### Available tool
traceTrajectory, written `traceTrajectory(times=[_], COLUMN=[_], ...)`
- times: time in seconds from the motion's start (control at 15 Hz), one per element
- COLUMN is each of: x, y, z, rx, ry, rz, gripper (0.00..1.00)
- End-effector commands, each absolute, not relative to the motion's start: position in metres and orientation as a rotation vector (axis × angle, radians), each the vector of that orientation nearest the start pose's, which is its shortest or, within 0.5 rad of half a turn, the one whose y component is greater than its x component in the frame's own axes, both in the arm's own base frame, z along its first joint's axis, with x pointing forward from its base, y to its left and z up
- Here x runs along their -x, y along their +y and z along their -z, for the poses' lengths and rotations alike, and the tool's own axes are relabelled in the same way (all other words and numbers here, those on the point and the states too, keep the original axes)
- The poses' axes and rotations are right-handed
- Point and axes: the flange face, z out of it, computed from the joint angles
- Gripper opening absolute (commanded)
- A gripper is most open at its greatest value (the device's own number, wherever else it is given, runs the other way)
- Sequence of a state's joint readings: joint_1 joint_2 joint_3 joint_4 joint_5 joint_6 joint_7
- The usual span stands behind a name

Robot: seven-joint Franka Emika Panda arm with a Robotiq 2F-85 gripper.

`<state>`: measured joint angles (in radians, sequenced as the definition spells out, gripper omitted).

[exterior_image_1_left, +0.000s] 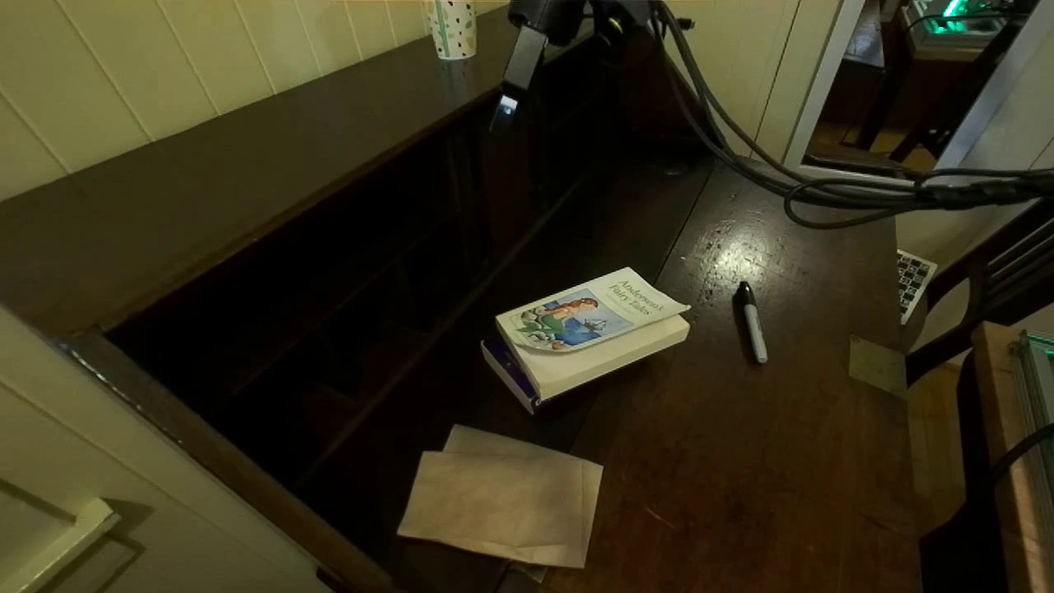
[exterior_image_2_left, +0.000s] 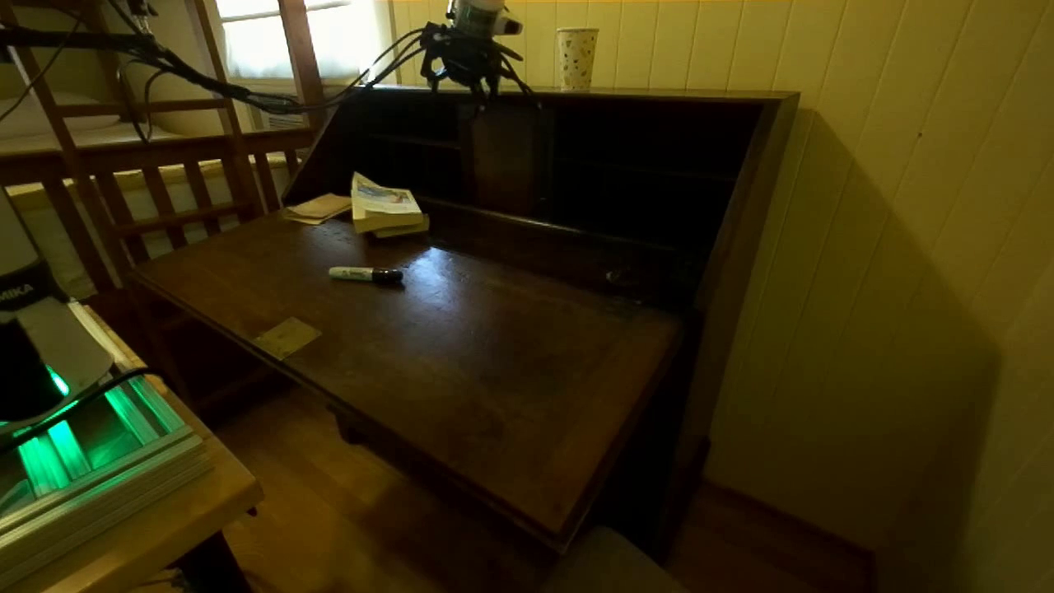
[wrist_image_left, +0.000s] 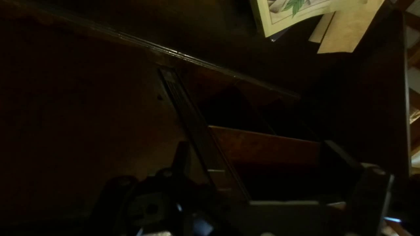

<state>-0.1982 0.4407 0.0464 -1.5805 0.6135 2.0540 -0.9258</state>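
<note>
1. Hanging in front of the open compartments (exterior_image_2_left: 650,173) of a drop-front secretary desk (exterior_image_2_left: 445,371), the gripper (wrist_image_left: 257,146) points downward at a slant. Its fingers (wrist_image_left: 181,159) stand apart; a wooden divider (wrist_image_left: 265,144) shows between them in the wrist view.
2. Nearest items: the compartments, beyond the fingertips; and a patterned paper cup (exterior_image_1_left: 454,31), upright on the top ledge (exterior_image_1_left: 272,156), near the fingers.
3. Surface: a dark wooden writing surface (exterior_image_1_left: 741,461) lies below the fingers. It carries a fairy-tale paperback (exterior_image_1_left: 589,321) stacked askew on a dark-blue book (exterior_image_1_left: 509,375). Farther from the fingers lie tan paper sheets (exterior_image_1_left: 502,506), a black-capped marker (exterior_image_1_left: 751,325) and a brass-coloured plate (exterior_image_2_left: 288,338) at the outer edge.
4. Room: a cream panelled wall (exterior_image_2_left: 889,206) rises behind the ledge; wooden floor (exterior_image_2_left: 305,469) lies below the desk.
5. Edges: the ledge's front edge runs near the fingers; the compartments' front lip (wrist_image_left: 178,54) runs below them.
6. Moving room: open air separates the fingers from the writing surface. Black cables (exterior_image_1_left: 972,194) extend from the arm. Compartment depth is too dark to judge.
</note>
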Motion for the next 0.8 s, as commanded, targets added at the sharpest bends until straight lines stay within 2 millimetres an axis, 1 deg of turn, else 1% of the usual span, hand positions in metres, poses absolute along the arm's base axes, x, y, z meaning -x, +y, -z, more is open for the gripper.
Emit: traceTrajectory(times=[0.0,0.13,0.4,0.6,0.73], x=[-0.651,-0.639,-0.616,-0.600,-0.591], y=[-0.071,-0.072,-0.082,-0.095,-0.099], z=[-0.430,-0.445,-0.461,-0.471,-0.477], rx=[2.673,2.748,2.878,2.963,2.995], ry=[-0.503,-0.411,-0.296,-0.313,-0.331], rz=[0.335,0.288,0.214,0.197,0.187], gripper=[1.00,1.00,1.00,1.00,1.00])
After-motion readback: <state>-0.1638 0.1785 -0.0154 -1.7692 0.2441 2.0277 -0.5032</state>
